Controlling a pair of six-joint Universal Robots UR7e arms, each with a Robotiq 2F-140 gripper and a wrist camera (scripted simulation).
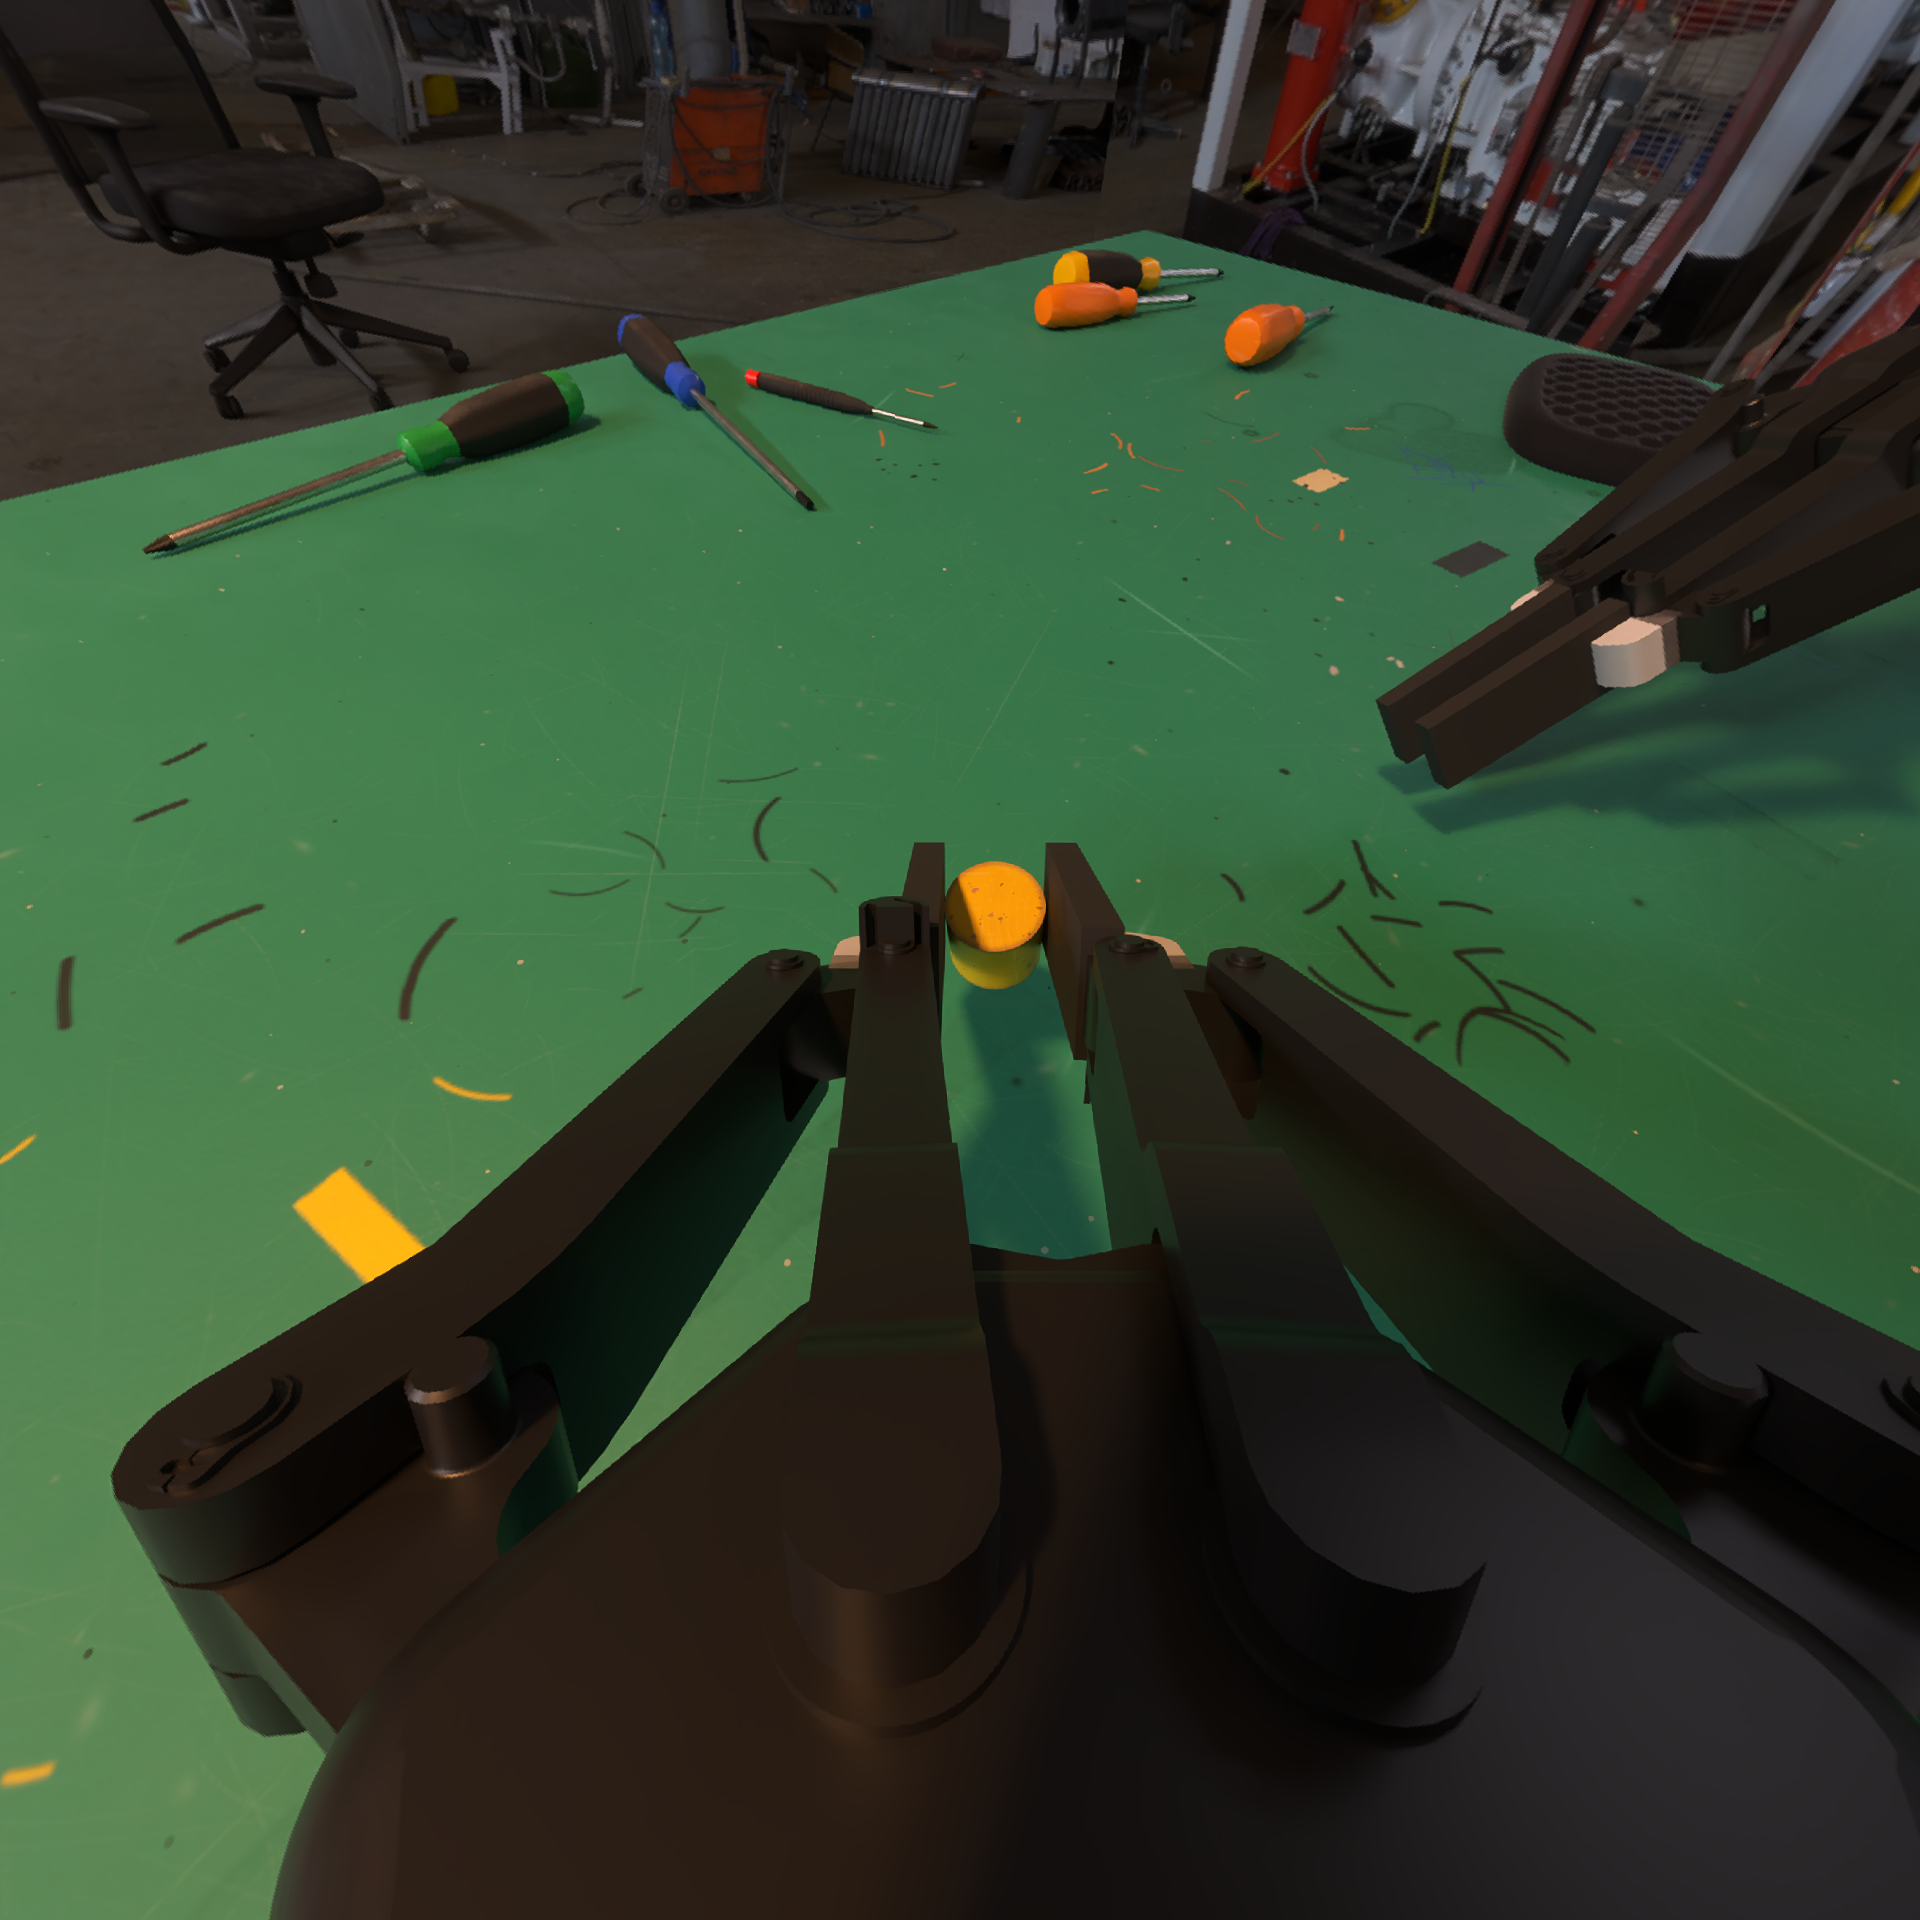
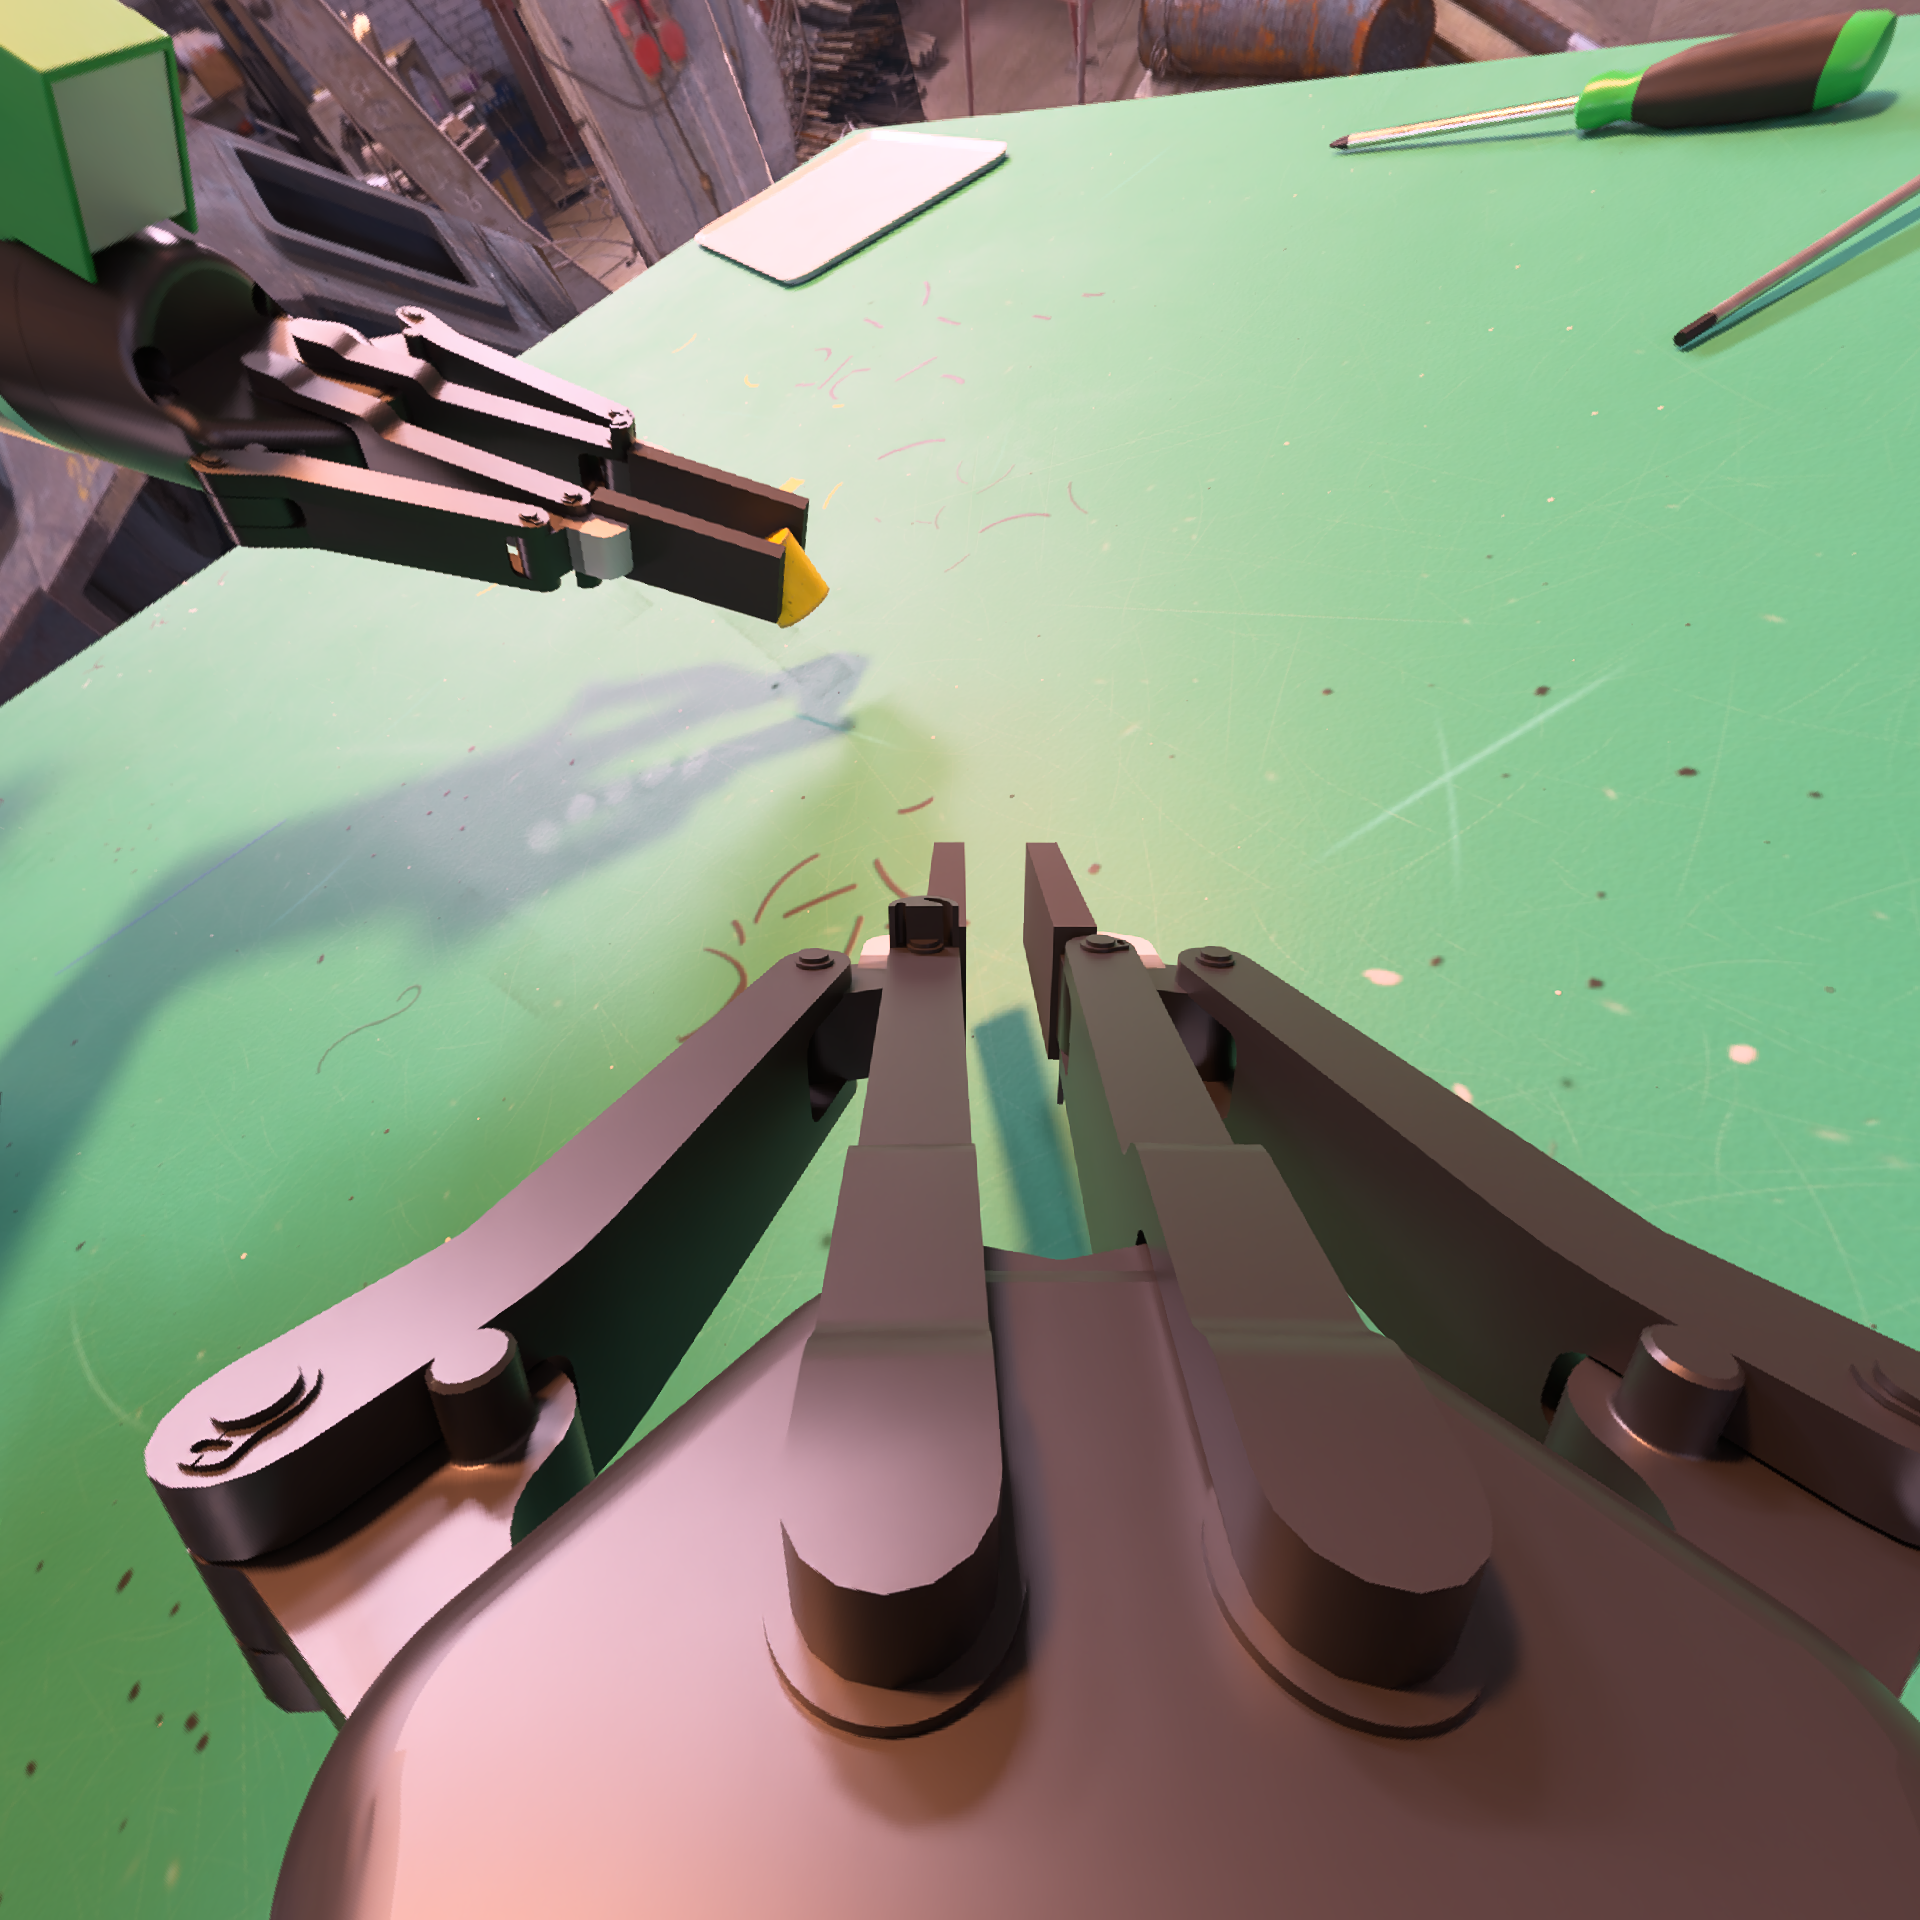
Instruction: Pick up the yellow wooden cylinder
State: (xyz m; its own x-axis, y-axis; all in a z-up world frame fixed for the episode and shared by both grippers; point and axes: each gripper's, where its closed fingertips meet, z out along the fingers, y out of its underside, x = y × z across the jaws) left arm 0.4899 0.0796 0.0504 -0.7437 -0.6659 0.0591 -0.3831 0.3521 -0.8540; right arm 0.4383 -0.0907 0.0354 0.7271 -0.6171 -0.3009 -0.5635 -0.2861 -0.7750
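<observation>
The left gripper has its jaws clamped on the yellow cylinder, holding it clear of the green surface, with its shadow below. At about two o'clock from it, the right gripper hovers with jaws nearly closed on nothing. Screwdrivers lie at eleven o'clock.

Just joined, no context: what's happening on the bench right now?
The left gripper has its fingers closed on the yellow wooden cylinder. In the right wrist view it is held clear above the green table, with its shadow below. The right gripper holds nothing, fingers nearly together, low over the table. Several screwdrivers, including a green-handled screwdriver, lie untouched at the far side.
</observation>
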